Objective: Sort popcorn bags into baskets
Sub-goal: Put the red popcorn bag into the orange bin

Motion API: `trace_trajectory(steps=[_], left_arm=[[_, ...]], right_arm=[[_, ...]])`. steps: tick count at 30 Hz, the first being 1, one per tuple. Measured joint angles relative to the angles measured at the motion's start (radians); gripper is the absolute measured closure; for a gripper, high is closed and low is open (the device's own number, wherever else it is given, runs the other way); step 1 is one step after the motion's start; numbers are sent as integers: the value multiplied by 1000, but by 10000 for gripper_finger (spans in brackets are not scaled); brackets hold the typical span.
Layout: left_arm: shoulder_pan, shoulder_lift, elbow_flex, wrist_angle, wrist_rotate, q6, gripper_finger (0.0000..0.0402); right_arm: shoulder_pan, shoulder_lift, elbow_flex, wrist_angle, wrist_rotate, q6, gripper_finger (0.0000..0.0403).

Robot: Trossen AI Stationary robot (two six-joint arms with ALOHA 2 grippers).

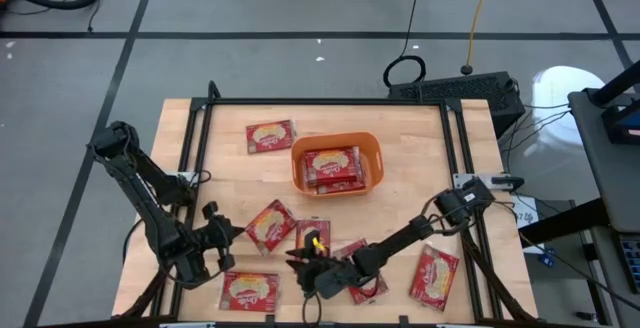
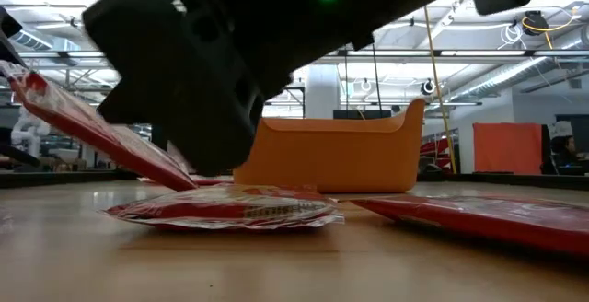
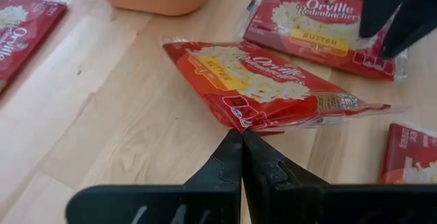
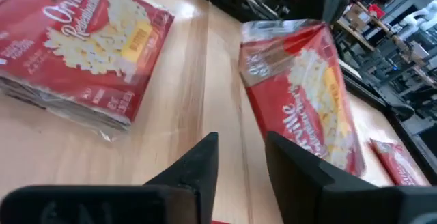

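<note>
Several red popcorn bags lie flat on the wooden table; some more lie inside the orange basket [image 1: 300, 163], which also shows in the low view [image 2: 331, 155]. My left gripper [image 3: 242, 136] is shut on one popcorn bag [image 3: 259, 87], left of the table's middle [image 1: 270, 225]. My right gripper [image 4: 242, 147] is open and hangs near the front edge [image 1: 305, 265]. It stands between a flat bag [image 4: 82, 46] and the tilted, held bag [image 4: 307, 94], and touches neither. My left gripper pinches the popcorn bag between its two shut fingers at the sealed edge [image 3: 239, 123] nearest to it, coming at a slant from the table's left. That end is raised and the bag slopes down [image 2: 92, 127]; its far end [image 2: 179, 180] rests on the table.
Loose bags lie behind the basket's left side [image 1: 270, 136], at the near left [image 1: 250, 290], near right [image 1: 435, 275], and under my right arm [image 1: 365, 268]. One flat bag [image 2: 230, 205] sits just before the low camera. Black frame rails [image 1: 200, 138] border the table.
</note>
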Motion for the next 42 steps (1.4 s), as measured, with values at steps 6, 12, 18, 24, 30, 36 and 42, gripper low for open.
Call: trace_trajectory(steps=[6, 12, 18, 24, 30, 36, 42], left_arm=[[0, 0, 0, 51, -22, 57, 401], [1, 0, 0, 108, -47, 98, 401], [1, 0, 0, 156, -59, 99, 401], [1, 0, 0, 159, -69, 94, 401], [11, 0, 0, 174, -75, 91, 401], [13, 0, 1, 177, -70, 94, 401], [13, 0, 1, 178, -43, 93, 390]], right_arm=[[-17, 2, 2, -26, -1, 43, 230], [-34, 2, 2, -30, -5, 56, 200], [-47, 2, 2, -38, -3, -49, 195], [-74, 2, 2, -14, -79, -67, 203], [-97, 50, 2, 40, -42, -101, 212], [-95, 68, 2, 107, 71, -131, 236], [-75, 68, 2, 135, 155, -164, 290]])
